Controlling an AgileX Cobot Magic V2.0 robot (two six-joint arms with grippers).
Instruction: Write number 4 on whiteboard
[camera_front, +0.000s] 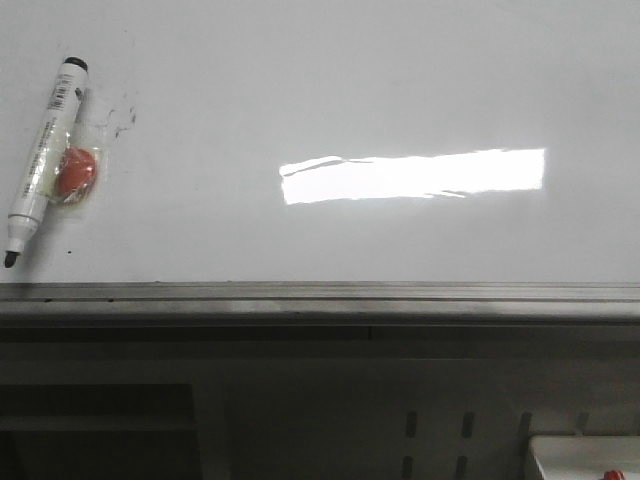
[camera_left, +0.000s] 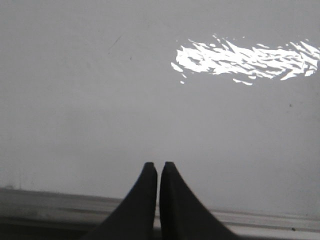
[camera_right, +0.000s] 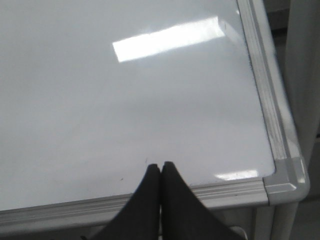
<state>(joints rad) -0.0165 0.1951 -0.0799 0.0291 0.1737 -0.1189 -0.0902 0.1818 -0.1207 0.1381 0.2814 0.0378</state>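
Note:
The whiteboard (camera_front: 330, 80) fills the front view, glossy white with a bright rectangular glare and a grey metal edge rail along its near side. No number 4 shows on it; only faint smudges near the marker. A white marker (camera_front: 42, 150) with black cap end and black tip lies at the far left, taped to a red round piece (camera_front: 77, 172). My left gripper (camera_left: 159, 165) is shut and empty over the board's (camera_left: 100, 100) near edge. My right gripper (camera_right: 160, 165) is shut and empty near the board's (camera_right: 100, 100) near right corner. Neither gripper shows in the front view.
The grey rail (camera_front: 320, 297) runs along the board's near edge, with a dark frame below. A white box with a red part (camera_front: 585, 460) sits at the lower right. The board's rounded corner piece (camera_right: 287, 177) shows in the right wrist view.

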